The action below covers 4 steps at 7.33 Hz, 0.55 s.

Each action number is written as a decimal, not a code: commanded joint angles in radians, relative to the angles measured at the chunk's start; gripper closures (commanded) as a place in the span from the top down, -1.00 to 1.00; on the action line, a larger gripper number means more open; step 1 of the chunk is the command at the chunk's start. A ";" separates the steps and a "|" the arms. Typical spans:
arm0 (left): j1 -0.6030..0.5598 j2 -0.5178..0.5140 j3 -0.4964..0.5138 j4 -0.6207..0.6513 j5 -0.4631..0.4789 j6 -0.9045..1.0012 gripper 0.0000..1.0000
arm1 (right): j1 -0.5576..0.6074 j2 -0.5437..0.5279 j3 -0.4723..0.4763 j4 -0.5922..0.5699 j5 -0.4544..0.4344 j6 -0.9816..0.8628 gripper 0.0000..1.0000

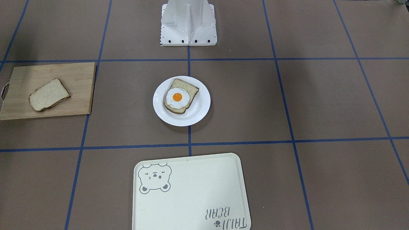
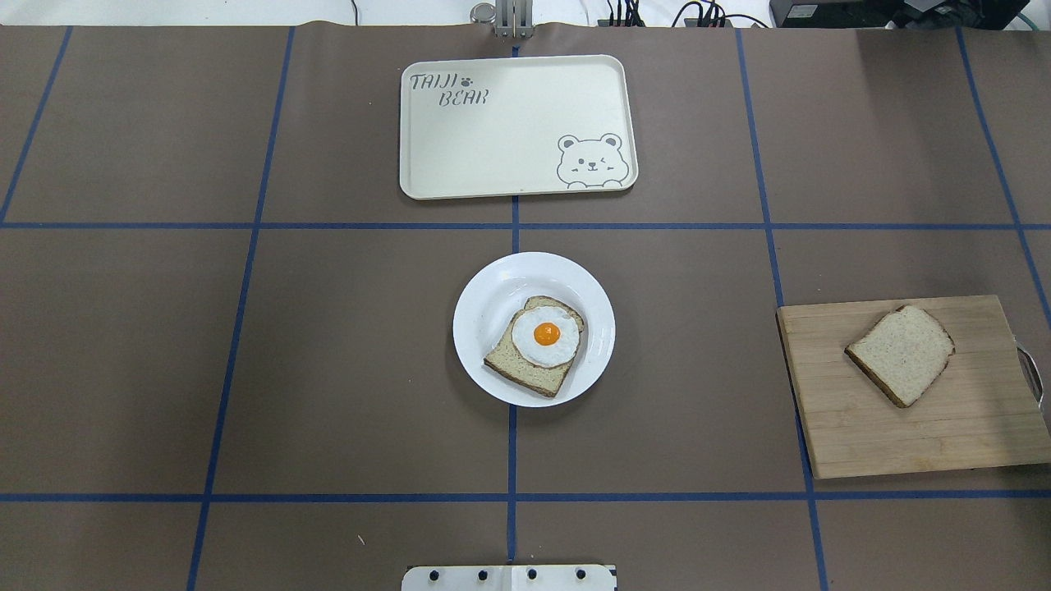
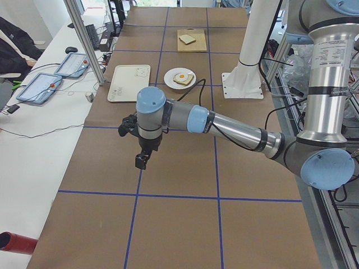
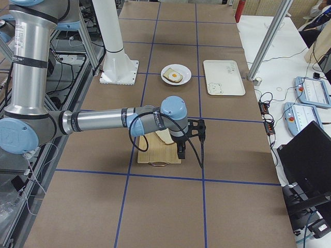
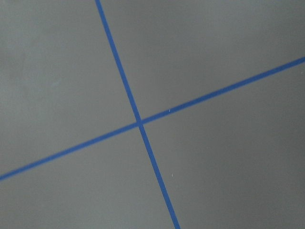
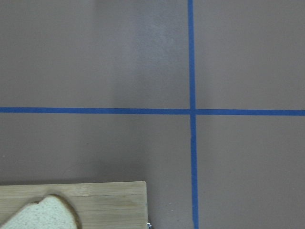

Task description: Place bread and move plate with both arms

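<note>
The plain bread slice [image 1: 49, 95] lies on a wooden cutting board [image 1: 48, 76], on the right in the overhead view [image 2: 901, 355]; its corner shows in the right wrist view [image 6: 40, 214]. The white plate [image 1: 201, 110] stands mid-table [image 2: 493, 295] and bears a second slice topped with a fried egg [image 2: 538, 345]. My left gripper [image 3: 141, 161] shows only in the exterior left view, hanging over bare table far from the plate. My right gripper [image 4: 181, 151] shows only in the exterior right view, above the board's edge beside the bread. I cannot tell whether either is open or shut.
A cream bear-print tray [image 2: 509, 139] lies beyond the plate, on the far side from the robot. The white base block [image 1: 188, 28] stands on the robot's side of the plate. Blue tape lines grid the brown table. Operators' tablets [image 3: 42, 87] lie on a side desk.
</note>
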 commanded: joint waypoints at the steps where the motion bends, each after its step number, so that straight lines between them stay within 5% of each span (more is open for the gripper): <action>1: 0.001 -0.004 0.027 -0.174 -0.003 0.004 0.96 | -0.061 -0.009 0.001 0.132 0.021 0.251 1.00; 4: 0.002 0.000 0.024 -0.197 -0.003 0.001 0.96 | -0.289 -0.105 0.001 0.514 -0.166 0.751 1.00</action>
